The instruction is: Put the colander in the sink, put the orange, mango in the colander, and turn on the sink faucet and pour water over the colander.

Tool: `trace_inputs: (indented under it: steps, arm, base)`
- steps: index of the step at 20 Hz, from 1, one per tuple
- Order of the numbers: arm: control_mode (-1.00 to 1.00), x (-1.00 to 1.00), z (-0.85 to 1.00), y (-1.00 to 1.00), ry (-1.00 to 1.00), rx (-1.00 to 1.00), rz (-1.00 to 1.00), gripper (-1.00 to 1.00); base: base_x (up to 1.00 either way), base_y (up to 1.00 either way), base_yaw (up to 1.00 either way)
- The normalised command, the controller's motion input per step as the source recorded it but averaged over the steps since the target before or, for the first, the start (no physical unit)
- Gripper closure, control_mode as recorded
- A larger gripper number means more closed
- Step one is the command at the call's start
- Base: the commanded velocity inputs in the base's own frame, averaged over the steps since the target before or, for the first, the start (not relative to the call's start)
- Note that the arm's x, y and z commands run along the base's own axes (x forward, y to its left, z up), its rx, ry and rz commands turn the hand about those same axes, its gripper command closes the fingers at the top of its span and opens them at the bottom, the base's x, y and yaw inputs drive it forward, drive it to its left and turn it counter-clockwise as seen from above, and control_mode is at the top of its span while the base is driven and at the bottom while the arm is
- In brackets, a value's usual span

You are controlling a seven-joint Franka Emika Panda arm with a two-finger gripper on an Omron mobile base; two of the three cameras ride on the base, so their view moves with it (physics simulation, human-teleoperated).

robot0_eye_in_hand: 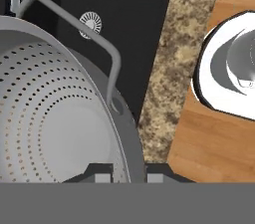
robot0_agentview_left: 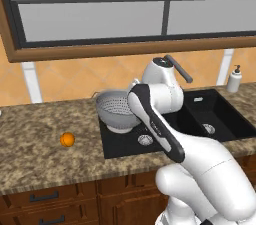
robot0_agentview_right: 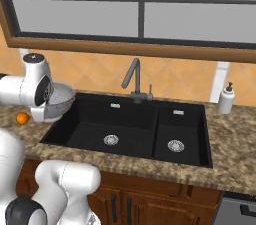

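While I watch from both base cameras, the biggest thing before me is the speckled granite surface (robot0_agentview_left: pixel 40 156), with wooden cabinet fronts below it and a window above the tan tiled wall. Set into it is the black sink (robot0_agentview_right: pixel 90 134), two basins side by side, its long axis running along the wall, a round silver drain in each basin. My own white arm crosses in front of the sink in the left base view and hides much of the near basin and the lower part of the sink faucet (robot0_agentview_right: pixel 134 80). That tap stands behind the divider between the basins, its curved spout reaching up and to the left in the right base view.

Next in size is the colander (robot0_agentview_left: pixel 115 109). It sits tilted at the left end of the sink, over the rim where the basin meets the surface, its open mouth turned up and toward the arm. Through the hand camera I see its perforated inside, its wire handle arching over the black basin, and the claw (robot0_eye_in_hand: pixel 128 172) pressed together on the colander's rim, one tip inside the wall and one outside.

A white soap dispenser (robot0_agentview_right: pixel 226 99) stands on the surface right of the sink, well apart from the colander. Smallest is the orange (robot0_agentview_left: pixel 67 139), lying on the surface left of the sink, near the colander but not touching it.
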Motion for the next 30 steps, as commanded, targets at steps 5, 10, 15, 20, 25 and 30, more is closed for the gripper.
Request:
trace_inputs:
  steps: [5,10,15,20,25,30]
  arm:
    - [-1.00,-0.23,0.02,-0.66,0.00,-0.04,-0.04,1.00]
    - [-1.00,0.00,0.00,-0.57,0.01,-0.16,-0.15,1.00]
    - [-1.00,0.21,-0.03,-0.56,0.15,-0.17,-0.23,1.00]
    - [-1.00,0.38,-0.13,-0.49,0.20,-0.07,-0.20,1.00]
    - [-1.00,0.46,-0.44,-0.15,0.05,-0.12,-0.13,1.00]
    - [-1.00,0.61,-0.46,0.01,-0.02,-0.13,-0.09,1.00]
  base:
    - [0.00,0.00,0.00]
    - [0.00,0.00,0.00]
    - [0.00,0.00,0.00]
    - [0.00,0.00,0.00]
    - [0.00,0.00,0.00]
    - [0.00,0.00,0.00]
